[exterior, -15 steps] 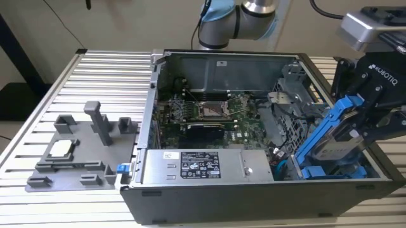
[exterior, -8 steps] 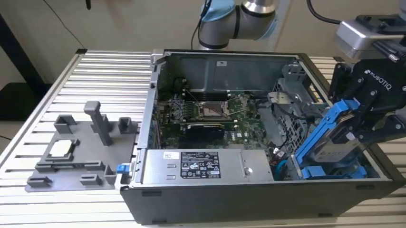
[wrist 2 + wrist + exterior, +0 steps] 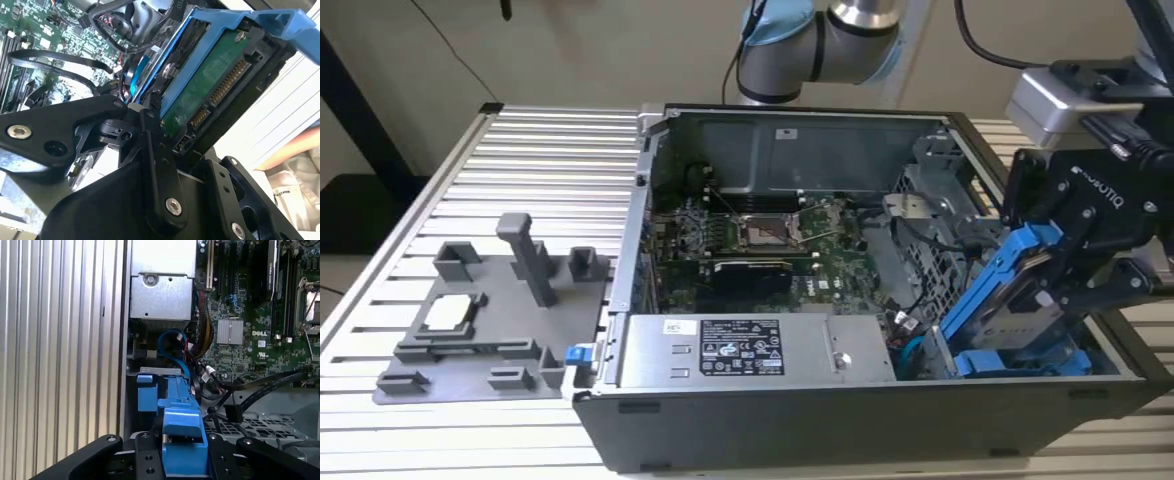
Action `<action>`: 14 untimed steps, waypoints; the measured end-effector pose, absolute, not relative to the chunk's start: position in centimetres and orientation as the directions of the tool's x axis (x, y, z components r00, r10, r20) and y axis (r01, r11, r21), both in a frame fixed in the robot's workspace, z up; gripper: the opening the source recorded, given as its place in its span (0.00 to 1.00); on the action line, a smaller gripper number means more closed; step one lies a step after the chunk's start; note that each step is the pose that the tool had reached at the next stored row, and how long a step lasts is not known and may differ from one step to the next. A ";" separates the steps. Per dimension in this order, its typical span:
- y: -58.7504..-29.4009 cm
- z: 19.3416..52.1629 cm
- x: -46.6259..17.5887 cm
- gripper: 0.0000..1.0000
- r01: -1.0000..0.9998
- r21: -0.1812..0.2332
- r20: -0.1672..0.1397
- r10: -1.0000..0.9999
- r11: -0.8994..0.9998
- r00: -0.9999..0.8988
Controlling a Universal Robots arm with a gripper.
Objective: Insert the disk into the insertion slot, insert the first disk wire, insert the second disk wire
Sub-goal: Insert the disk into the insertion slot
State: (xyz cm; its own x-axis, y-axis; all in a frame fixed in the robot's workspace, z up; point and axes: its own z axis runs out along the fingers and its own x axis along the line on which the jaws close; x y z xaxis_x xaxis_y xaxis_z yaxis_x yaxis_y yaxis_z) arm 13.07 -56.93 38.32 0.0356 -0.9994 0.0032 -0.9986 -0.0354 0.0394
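Right up close, your gripper has its black fingers pinched on the disk by its blue carrier. The disk stands tilted, its lower end down at the insertion slot just beside the power-supply box, its upper end leaning away from that box. It's tight here: a blue cable and black cables bunch between box and disk. The case wall runs close alongside both.

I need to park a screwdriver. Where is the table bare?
Bare ribbed table lies beyond the grey fixture plate, on the exterior view's left of the computer case. Crowded: inside the case, where the end effector holds the disk.
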 end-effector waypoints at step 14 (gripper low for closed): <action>-56.9 37.3 13.1 0.33 -0.999 0.040 0.004 -0.999 -0.035 0.036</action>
State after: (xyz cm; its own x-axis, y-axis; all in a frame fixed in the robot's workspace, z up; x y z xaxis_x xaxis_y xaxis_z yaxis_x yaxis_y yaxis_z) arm 13.07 -56.93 37.33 0.0355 -0.9994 0.0038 -0.9986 -0.0354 0.0399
